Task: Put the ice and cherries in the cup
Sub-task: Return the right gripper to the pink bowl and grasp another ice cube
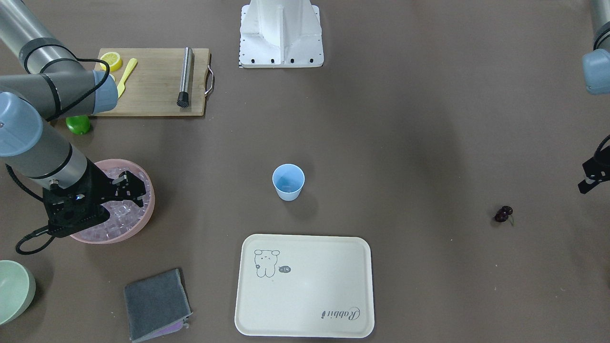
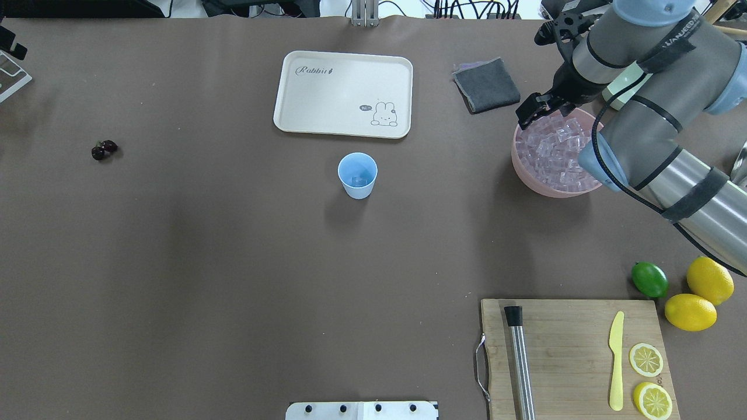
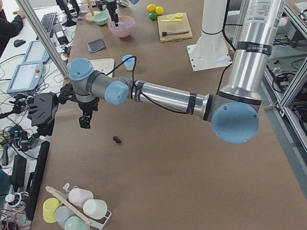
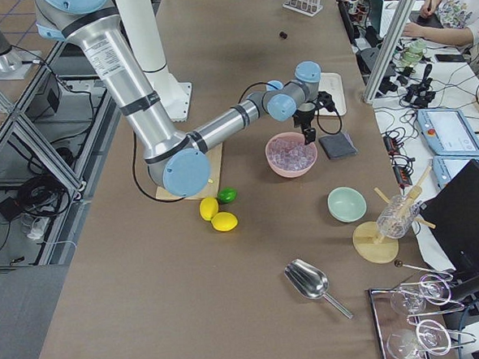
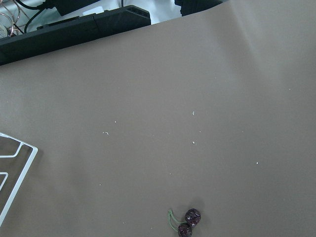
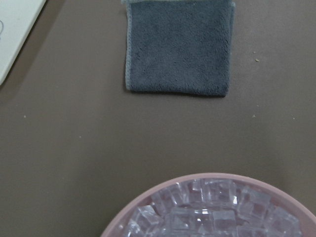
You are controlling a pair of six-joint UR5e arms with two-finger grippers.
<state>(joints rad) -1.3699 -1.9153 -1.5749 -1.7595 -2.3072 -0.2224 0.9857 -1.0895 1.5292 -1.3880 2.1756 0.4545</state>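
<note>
Light-blue cup stands upright mid-table, mouth up. The dark cherries lie way off at its 9 o'clock, the pair lined up roughly 8-to-2. Clear ice fills the pink bowl at 3 o'clock. Right gripper hangs over the ice, fingers parted, holding nothing. Left gripper points down near the cherries; its jaws are wide open and empty.

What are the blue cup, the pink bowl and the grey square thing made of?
The cup looks like plastic: smooth, thin-walled, evenly light blue and matte. The pink bowl seems to be plastic too, smooth with a soft sheen, though it could be glazed ceramic. The grey square is cloth, probably a towel: it has a fuzzy nap and stitched edges.
</note>
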